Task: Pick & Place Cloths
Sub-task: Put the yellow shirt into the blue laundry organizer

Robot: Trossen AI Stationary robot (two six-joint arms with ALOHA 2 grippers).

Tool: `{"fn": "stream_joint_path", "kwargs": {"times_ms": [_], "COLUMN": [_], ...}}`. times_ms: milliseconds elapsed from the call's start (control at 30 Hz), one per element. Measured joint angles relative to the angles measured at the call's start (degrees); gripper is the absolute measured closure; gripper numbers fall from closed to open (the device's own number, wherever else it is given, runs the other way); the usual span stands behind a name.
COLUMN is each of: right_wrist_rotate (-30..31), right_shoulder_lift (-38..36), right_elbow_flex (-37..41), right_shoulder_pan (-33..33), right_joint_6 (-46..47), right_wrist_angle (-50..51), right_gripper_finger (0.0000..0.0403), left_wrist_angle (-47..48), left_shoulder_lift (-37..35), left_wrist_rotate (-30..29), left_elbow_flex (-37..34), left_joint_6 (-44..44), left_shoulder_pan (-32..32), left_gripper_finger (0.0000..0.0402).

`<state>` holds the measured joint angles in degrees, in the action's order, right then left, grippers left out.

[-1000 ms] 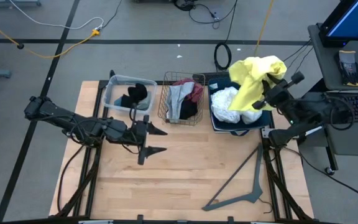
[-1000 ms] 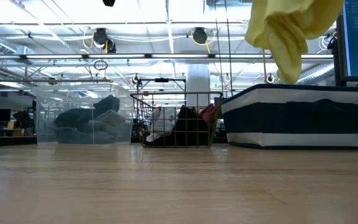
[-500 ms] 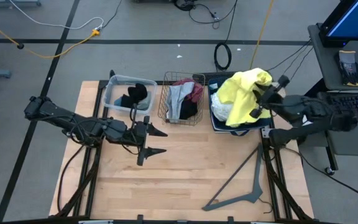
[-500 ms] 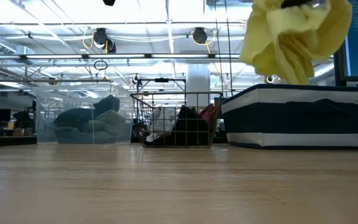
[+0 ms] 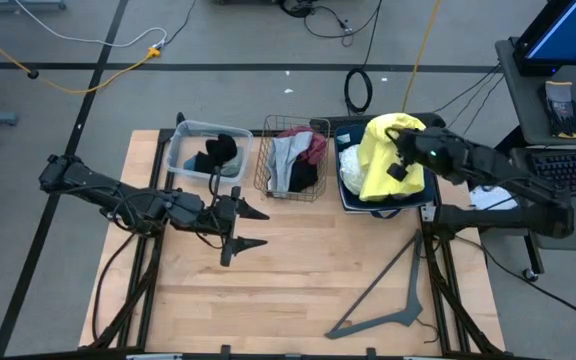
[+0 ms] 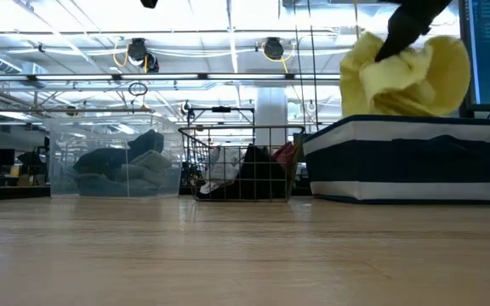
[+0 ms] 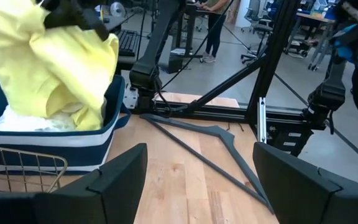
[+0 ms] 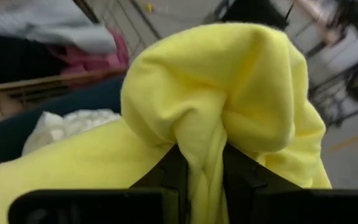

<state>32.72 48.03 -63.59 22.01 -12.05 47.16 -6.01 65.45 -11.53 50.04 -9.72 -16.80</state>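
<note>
Taking the wire basket [image 5: 292, 158] as our landmark, we start nearest the front edge of the wooden table [image 5: 288, 290]: a grey hanger [image 5: 383, 295] lies flat there, well forward of the basket and toward the right arm's side. Closer in, just in front of the basket and a little to its left-arm side, our left gripper [image 5: 251, 226] hangs over bare wood with its two fingers [image 7: 114, 180] spread wide apart and nothing between them.

In the basket itself we see a grey cloth [image 5: 286, 160], a black cloth [image 5: 305, 177] and a maroon cloth [image 5: 311, 146] bunched together. On its left-arm side, just beside it, stands a clear plastic bin [image 5: 190, 160] with a dark cloth [image 5: 218, 152] inside; a bluish piece seems to lie under that one, though we cannot be sure from here.

On the basket's other side, also just beside it, sits the navy-and-white striped bin [image 6: 407, 166]. A white cloth [image 5: 352, 165] lies in it. Our right gripper [image 5: 400, 158] is over this bin with its fingers [image 8: 174, 171] pinched on a fold of the yellow cloth [image 5: 383, 160], which is bunched above the white cloth, with its lower part draping down inside the bin's rim.
</note>
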Motion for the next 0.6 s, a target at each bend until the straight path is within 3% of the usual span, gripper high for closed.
{"fn": "stream_joint_path", "kwargs": {"times_ms": [300, 600], "right_wrist_rotate": [-13.02, -19.51], "right_shoulder_lift": [8.1, 15.12], "right_elbow_flex": [3.11, 10.73], "right_shoulder_pan": [10.84, 17.38], "right_joint_6": [1.47, 1.22], "right_wrist_angle": [0.18, -2.69], "right_gripper_finger": [0.0354, 0.0346], "left_wrist_angle": [1.2, 3.12], "left_shoulder_lift": [0.0, 0.0], "left_wrist_rotate": [0.07, 0.07], "left_elbow_flex": [0.0, 0.0], "left_joint_6": [0.05, 0.07], "left_shoulder_pan": [0.0, -0.01], "left_gripper_finger": [0.0105, 0.0105]}}
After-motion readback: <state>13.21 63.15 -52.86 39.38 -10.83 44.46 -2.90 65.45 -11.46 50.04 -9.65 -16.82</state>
